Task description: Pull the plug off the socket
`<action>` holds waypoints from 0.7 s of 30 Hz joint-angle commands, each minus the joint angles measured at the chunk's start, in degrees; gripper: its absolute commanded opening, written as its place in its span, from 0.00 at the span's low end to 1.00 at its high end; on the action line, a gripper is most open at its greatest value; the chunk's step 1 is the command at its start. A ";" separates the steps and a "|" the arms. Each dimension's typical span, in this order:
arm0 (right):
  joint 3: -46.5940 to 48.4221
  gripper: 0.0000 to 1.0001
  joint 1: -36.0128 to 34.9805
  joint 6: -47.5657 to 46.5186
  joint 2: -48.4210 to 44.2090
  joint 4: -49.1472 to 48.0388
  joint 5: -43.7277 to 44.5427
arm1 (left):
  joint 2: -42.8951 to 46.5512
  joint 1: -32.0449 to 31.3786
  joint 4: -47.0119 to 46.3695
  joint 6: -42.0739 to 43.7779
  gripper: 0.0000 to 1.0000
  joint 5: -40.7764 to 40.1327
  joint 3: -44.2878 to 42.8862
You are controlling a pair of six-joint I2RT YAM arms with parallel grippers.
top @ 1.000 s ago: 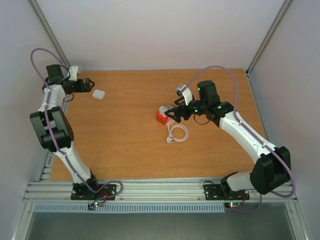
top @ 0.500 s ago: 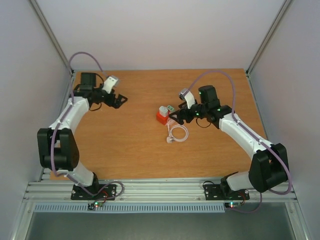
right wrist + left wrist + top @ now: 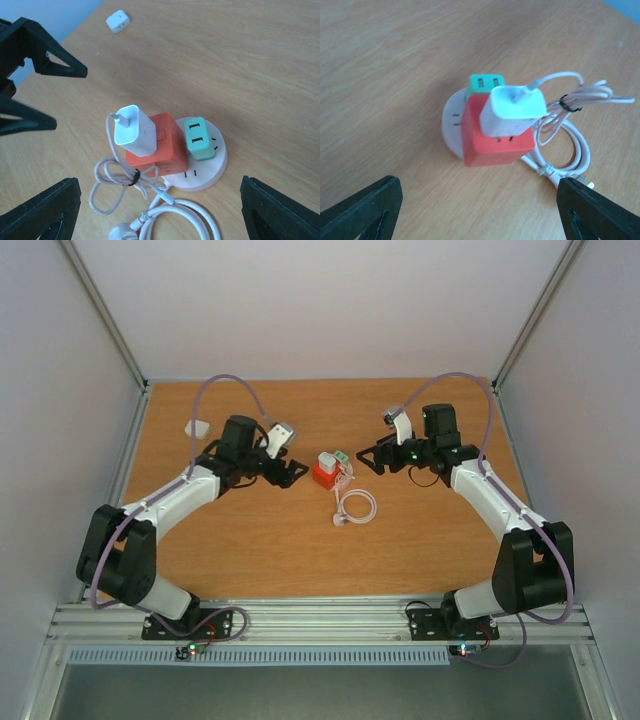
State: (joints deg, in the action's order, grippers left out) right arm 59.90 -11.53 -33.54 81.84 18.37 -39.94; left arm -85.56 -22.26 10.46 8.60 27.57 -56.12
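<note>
The socket (image 3: 207,172) is a round, flat, pale disc on the wooden table; it also shows in the left wrist view (image 3: 451,122) and the top view (image 3: 336,466). A red cube (image 3: 165,145) and a small green adapter (image 3: 198,138) are plugged into its top. A white charger (image 3: 135,130) sits on the red cube, its thin cable tied in a bundle (image 3: 125,177). My left gripper (image 3: 295,475) is open and empty just left of the cluster. My right gripper (image 3: 362,461) is open and empty just right of it. Neither touches anything.
The socket's thick white cord (image 3: 356,507) lies coiled in front of it, ending in a plug (image 3: 122,232). A loose small white adapter (image 3: 197,427) lies at the back left of the table. The left gripper's fingers (image 3: 45,50) show in the right wrist view.
My left arm has swung from the back-left corner to the middle, beside the socket, leaving the small white adapter behind. My right gripper has drawn back a little to the right.
</note>
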 commanded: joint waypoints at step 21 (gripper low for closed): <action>0.22 0.88 2.13 0.82 0.78 -1.40 0.81 | -14.88 -12.14 -16.50 -9.19 0.73 -13.03 -6.02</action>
State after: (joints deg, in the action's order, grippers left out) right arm 59.94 -9.91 -33.28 82.89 18.37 -39.53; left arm -98.45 -33.54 -1.13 1.76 17.08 -59.72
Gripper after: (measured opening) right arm 0.883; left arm 0.739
